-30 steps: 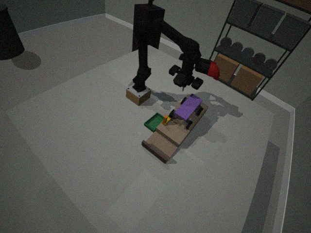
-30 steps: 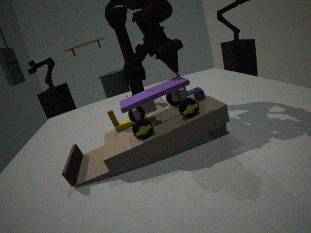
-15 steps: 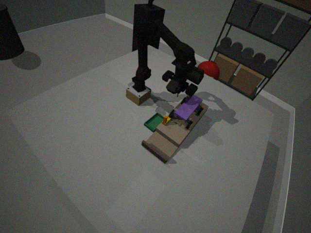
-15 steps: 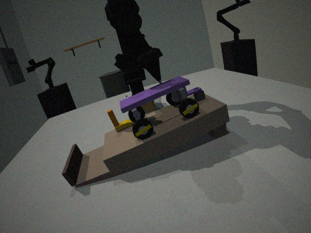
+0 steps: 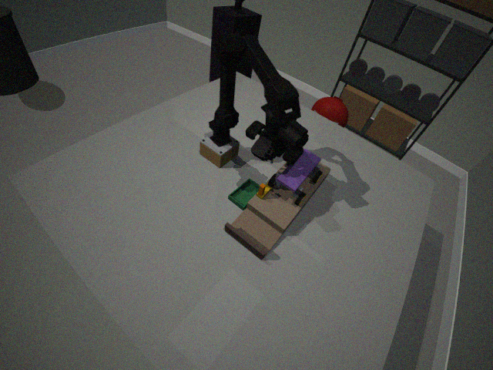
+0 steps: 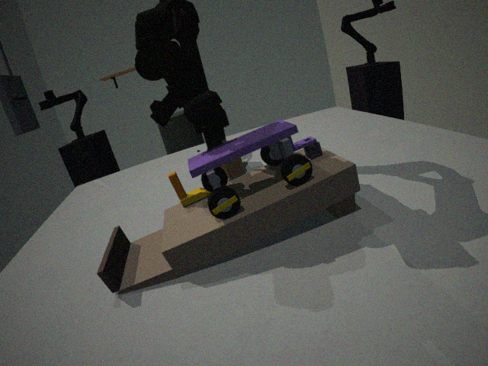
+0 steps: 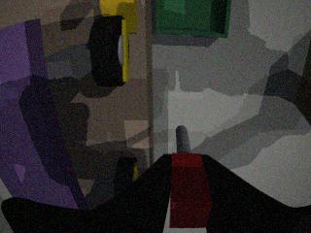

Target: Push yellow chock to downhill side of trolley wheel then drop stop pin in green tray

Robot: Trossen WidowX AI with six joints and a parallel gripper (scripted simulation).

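And the claw (image 5: 293, 156) (image 7: 185, 162) is clamped on the red-headed stop pin (image 7: 187, 180), its grey shank poking out past the fingertips! Now it's all about the green tray (image 5: 243, 194) (image 7: 191, 16): in the top view it lies near and to the left of the claw, down on the worktop (image 5: 167, 223) (image 6: 252, 326), close beside the ramp's left edge. The wrist view puts it straight up the picture and a touch right, so the pin has to travel along the ramp's side, downhill, before it drops. One arm here, so no question who makes the delivery.

What's in the way? The purple-decked trolley (image 5: 300, 169) (image 6: 244, 147) (image 7: 17, 58) stands on the wooden ramp (image 5: 274, 210) (image 6: 204, 232) (image 7: 109, 112), just right of the claw's line, its long axis running from far right, uphill, to near left. Graze that and it could roll! The yellow chock (image 5: 263, 191) (image 6: 194, 196) (image 7: 121, 10) sits at the downhill side of the left front wheel (image 5: 273, 179) (image 7: 108, 50), apparently against it, its orange handle (image 5: 262, 187) (image 6: 177, 184) sticking up between trolley and tray. I'd want height over that handle, then a low release.
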